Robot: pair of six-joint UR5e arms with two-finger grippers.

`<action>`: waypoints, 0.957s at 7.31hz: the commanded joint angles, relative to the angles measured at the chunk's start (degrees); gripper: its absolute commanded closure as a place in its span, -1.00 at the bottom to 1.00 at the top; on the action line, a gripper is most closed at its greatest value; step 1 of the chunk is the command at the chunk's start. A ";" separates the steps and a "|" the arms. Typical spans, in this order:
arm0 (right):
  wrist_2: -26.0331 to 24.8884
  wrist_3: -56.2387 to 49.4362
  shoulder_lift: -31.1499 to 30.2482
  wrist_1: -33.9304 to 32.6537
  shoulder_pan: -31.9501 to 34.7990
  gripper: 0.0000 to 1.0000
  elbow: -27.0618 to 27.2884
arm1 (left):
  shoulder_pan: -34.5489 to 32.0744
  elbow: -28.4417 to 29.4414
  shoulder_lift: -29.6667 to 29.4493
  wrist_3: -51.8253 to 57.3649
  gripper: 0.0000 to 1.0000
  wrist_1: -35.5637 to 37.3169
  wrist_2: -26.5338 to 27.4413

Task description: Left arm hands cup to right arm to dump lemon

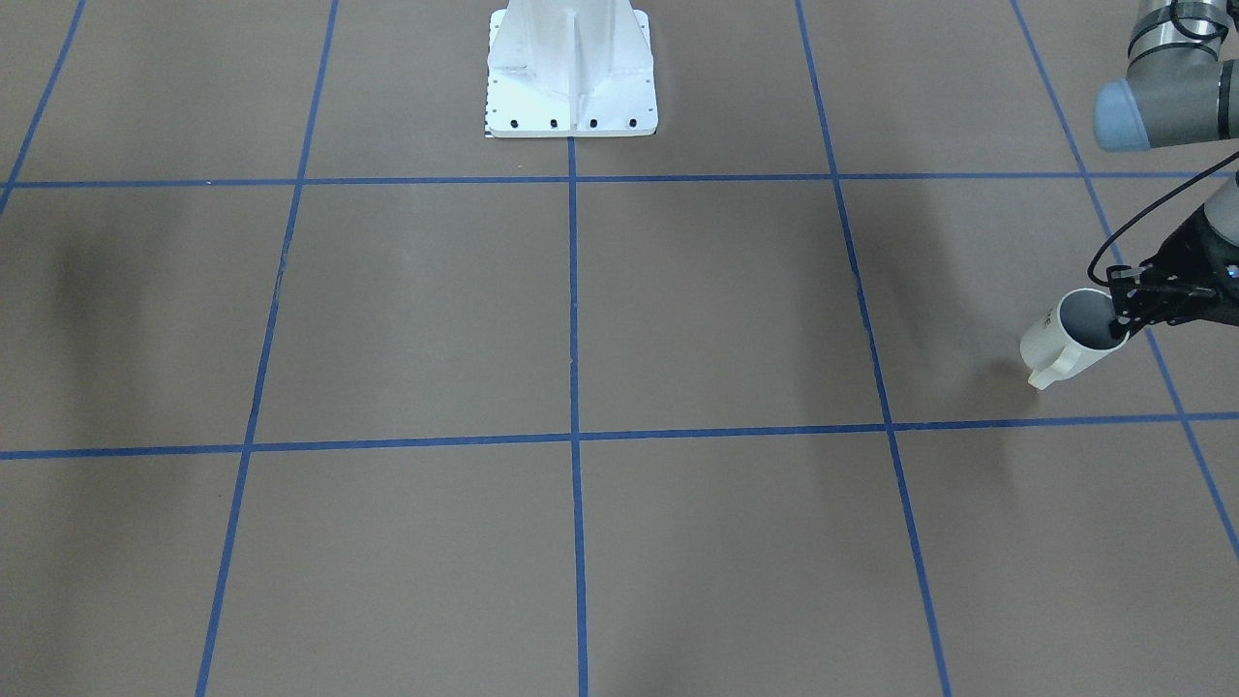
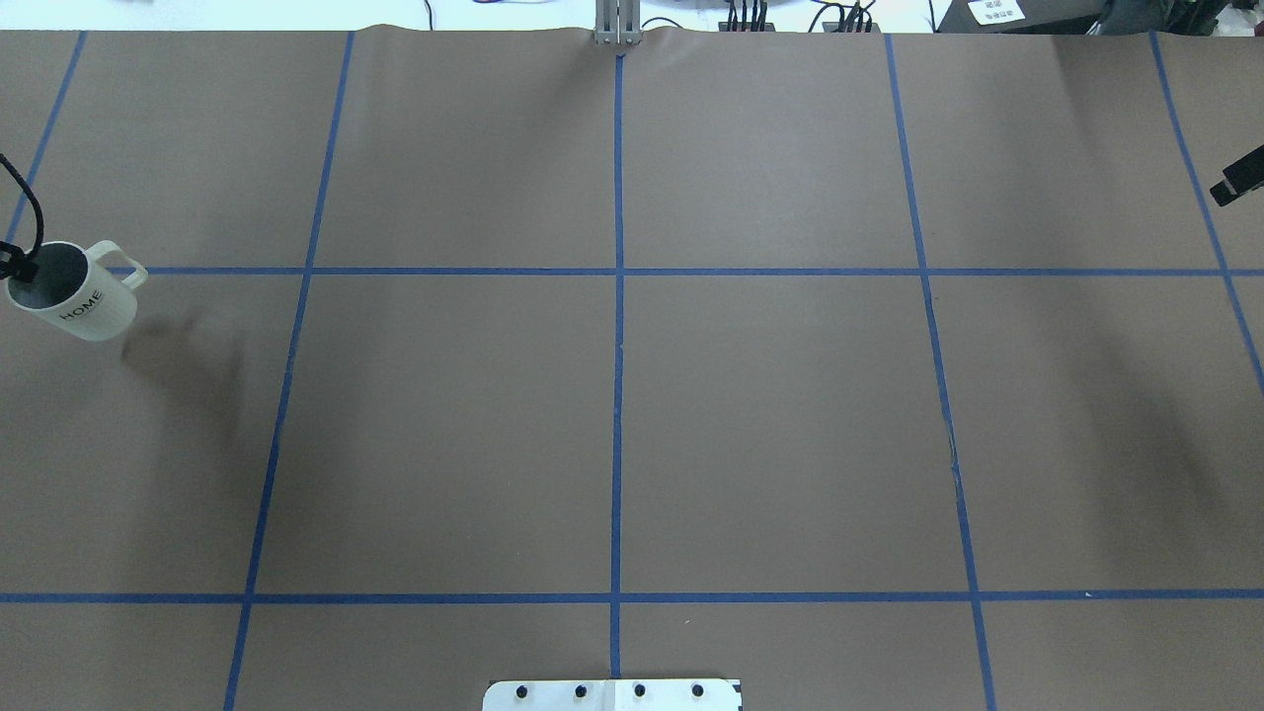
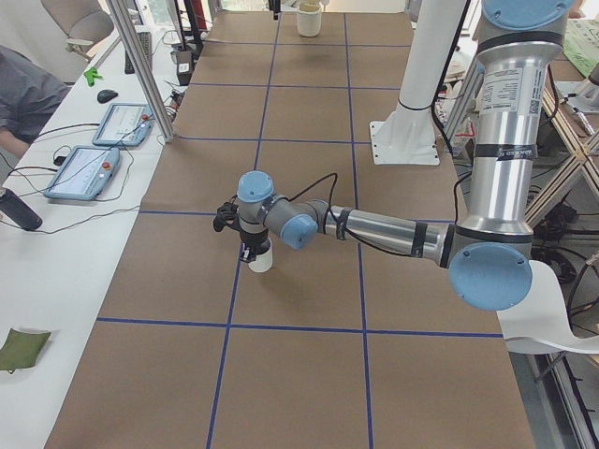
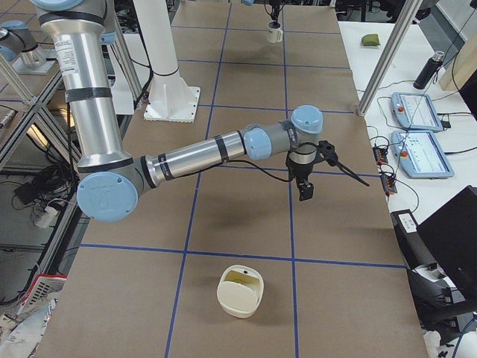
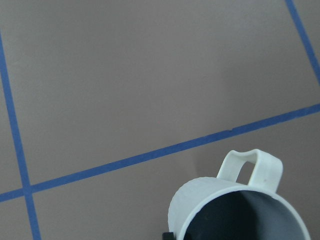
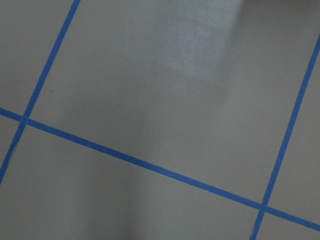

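We see the left gripper [image 1: 1123,315] closed on the cup [image 1: 1060,344], pinching its rim with one finger inside and one outside. The cup hangs tilted above the table [image 2: 770,415] at the robot's far left. Its shadow [image 2: 188,355] falls apart from it on the brown cover. The "HOME" lettering [image 2: 81,304] faces up in the overhead view and the handle [image 5: 252,167] points away from the fingers. What we can see of the inside is grey; the bottom is hidden from us.

The right gripper [image 4: 305,192] hovers over the table's other end, well apart from the cup. We cannot tell how its jaws stand. Between the two we make out only blue tape lines [image 2: 618,395] and soft shadows. The white pedestal [image 1: 571,77] stands at the robot's edge, off that line.

Past the right gripper a cream container [image 4: 238,298] sits on the table with a yellowish patch inside that we cannot identify.

On the side bench lie two tablets [image 4: 417,112], a dark bottle [image 4: 431,71] and a green cloth [image 3: 21,346]. A person's sleeve [image 3: 23,89] shows beside them.
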 commanded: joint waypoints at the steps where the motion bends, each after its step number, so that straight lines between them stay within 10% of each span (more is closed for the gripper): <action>1: 0.07 -0.35 -0.75 0.11 0.16 -0.98 0.23 | 0.40 1.17 -0.33 0.10 1.00 0.21 -0.21; 4: 0.07 -0.26 -0.75 0.20 0.16 -0.98 0.32 | 2.33 2.57 -0.51 0.02 0.73 0.30 -0.22; 5: 0.07 -0.26 -0.75 0.20 0.16 -0.98 0.23 | 2.33 2.75 -0.94 0.02 0.12 0.48 -1.43; 6: -0.01 -0.26 -0.75 0.20 0.16 -0.98 0.23 | 2.33 2.67 -0.86 0.10 -0.99 0.39 -2.93; 7: -0.01 -0.26 -0.84 0.20 0.16 -0.98 0.49 | 2.16 1.45 -0.51 0.10 -1.00 0.83 -3.11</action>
